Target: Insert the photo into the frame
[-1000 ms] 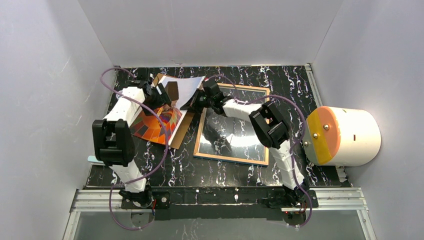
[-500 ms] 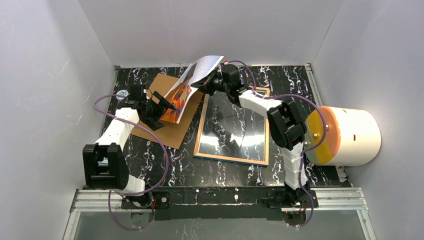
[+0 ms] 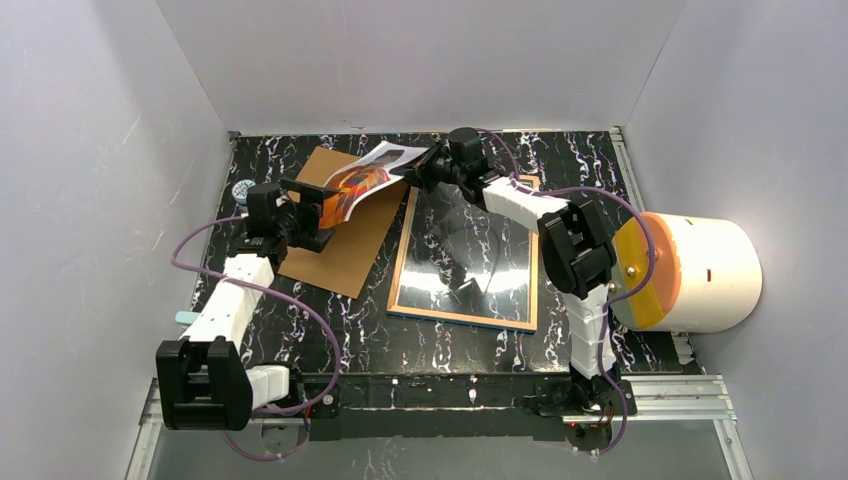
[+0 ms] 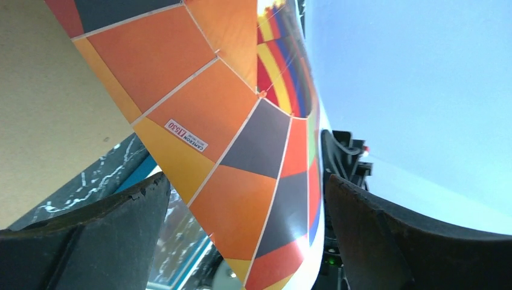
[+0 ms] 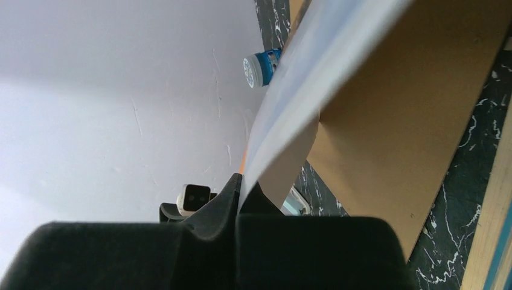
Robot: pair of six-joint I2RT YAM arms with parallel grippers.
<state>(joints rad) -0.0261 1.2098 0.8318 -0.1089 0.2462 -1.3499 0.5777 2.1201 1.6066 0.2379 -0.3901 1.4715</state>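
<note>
Carrying the photo (image 3: 362,180) over to the frame (image 3: 462,319) looks like the job right now, and it calls for a slow, gentle move. The right gripper (image 3: 430,168) is pinched tight on one far corner of the photo. The paper hangs in the air, bent like a slide, above the brown board (image 3: 340,250). The left gripper (image 3: 315,210) is wide open and holds nothing; the low end of the photo sits between its two fingers (image 4: 84,241), but they do not squeeze it. The frame lies flat on the table at 3 o'clock from the brown board, with its shiny glass showing and nothing on it. The photo is at about 10 o'clock from the middle of the frame, so it probably needs to go toward 4 o'clock. The right arm should likely move slowly so the thin paper does not flap or fold. It seems best to let the low end touch down first inside the rim, then lay the rest flat. The corners should line up with the rim. The left gripper could help by pressing the loose end down.
</note>
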